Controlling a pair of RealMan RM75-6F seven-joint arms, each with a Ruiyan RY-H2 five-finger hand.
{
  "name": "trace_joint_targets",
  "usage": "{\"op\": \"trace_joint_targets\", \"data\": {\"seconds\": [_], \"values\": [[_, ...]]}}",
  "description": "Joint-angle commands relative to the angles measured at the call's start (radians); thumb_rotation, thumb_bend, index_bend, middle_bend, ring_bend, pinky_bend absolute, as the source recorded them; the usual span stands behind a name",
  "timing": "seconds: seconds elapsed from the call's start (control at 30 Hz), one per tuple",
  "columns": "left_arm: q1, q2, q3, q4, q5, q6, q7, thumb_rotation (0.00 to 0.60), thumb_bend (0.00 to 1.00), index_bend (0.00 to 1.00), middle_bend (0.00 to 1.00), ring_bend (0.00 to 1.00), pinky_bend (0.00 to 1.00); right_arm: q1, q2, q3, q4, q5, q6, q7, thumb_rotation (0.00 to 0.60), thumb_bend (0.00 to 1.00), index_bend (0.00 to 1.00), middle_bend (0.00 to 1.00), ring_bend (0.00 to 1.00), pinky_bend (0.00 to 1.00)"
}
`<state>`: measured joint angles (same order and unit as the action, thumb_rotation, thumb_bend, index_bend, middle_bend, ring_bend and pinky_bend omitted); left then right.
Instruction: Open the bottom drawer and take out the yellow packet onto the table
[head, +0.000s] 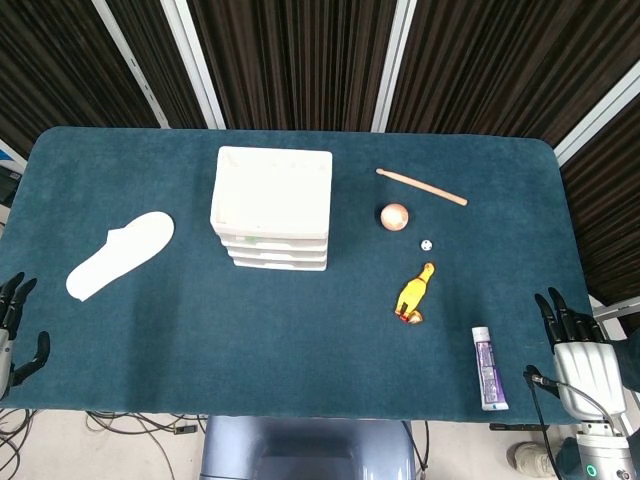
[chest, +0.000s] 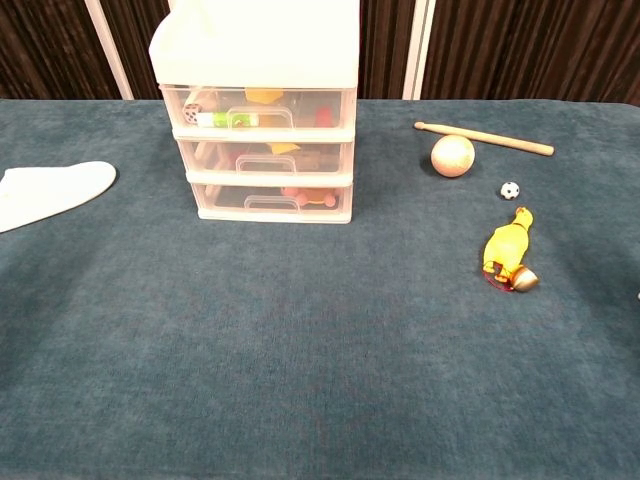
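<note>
A white three-drawer cabinet stands left of the table's centre, all drawers closed. Its bottom drawer has a clear front with a handle; pink and orange items show through it, and I cannot make out a yellow packet there. My left hand hangs off the table's near left corner with fingers spread, holding nothing. My right hand sits off the near right corner, fingers extended and empty. Neither hand appears in the chest view.
A white sock lies left of the cabinet. To the right lie a wooden stick, a wooden ball, a tiny soccer ball, a rubber chicken and a purple-labelled tube.
</note>
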<state>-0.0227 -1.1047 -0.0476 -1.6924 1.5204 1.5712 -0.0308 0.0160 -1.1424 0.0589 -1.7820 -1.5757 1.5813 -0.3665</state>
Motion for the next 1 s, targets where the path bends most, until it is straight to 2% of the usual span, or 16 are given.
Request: {"op": "trace_joint_targets", "data": {"seconds": [0.03, 0.23, 0.4, 0.6, 0.7, 0.87, 1.0], "values": [[-0.001, 0.000, -0.001, -0.001, -0.001, 0.000, 0.001, 0.600, 0.51, 0.03, 0.00, 0.00, 0.00, 0.004, 0.005, -0.005, -0.001, -0.017, -0.002, 0.060, 0.600, 0.16, 0.01, 0.08, 0.25, 0.23], [0.002, 0.000, 0.001, 0.000, 0.003, 0.004, 0.000, 0.600, 0.51, 0.03, 0.00, 0.00, 0.00, 0.014, 0.003, 0.000, 0.021, 0.000, -0.022, 0.135, 0.600, 0.16, 0.01, 0.10, 0.26, 0.23], [0.004, 0.001, 0.005, -0.004, 0.007, 0.005, 0.002, 0.600, 0.51, 0.03, 0.00, 0.00, 0.00, 0.036, -0.017, 0.004, 0.058, 0.012, -0.060, 0.244, 0.600, 0.16, 0.01, 0.12, 0.26, 0.24], [0.004, 0.001, 0.005, -0.004, 0.005, 0.004, -0.003, 0.600, 0.51, 0.03, 0.00, 0.00, 0.00, 0.090, -0.029, -0.035, 0.058, -0.034, -0.164, 0.540, 0.600, 0.23, 0.01, 0.19, 0.32, 0.32], [0.002, 0.002, 0.004, -0.003, -0.001, -0.002, -0.008, 0.600, 0.51, 0.03, 0.00, 0.00, 0.00, 0.116, -0.058, -0.036, 0.083, -0.053, -0.191, 0.513, 0.600, 0.23, 0.01, 0.23, 0.35, 0.42], [-0.001, 0.004, 0.002, -0.004, -0.009, -0.012, -0.014, 0.600, 0.51, 0.03, 0.00, 0.00, 0.00, 0.161, -0.125, -0.016, 0.059, -0.044, -0.241, 0.403, 0.600, 0.28, 0.02, 0.39, 0.50, 0.70], [-0.003, 0.005, 0.001, -0.004, -0.009, -0.015, -0.018, 0.600, 0.51, 0.03, 0.00, 0.00, 0.00, 0.215, -0.195, 0.019, 0.025, 0.014, -0.316, 0.351, 0.600, 0.31, 0.02, 0.42, 0.54, 0.75]]}}
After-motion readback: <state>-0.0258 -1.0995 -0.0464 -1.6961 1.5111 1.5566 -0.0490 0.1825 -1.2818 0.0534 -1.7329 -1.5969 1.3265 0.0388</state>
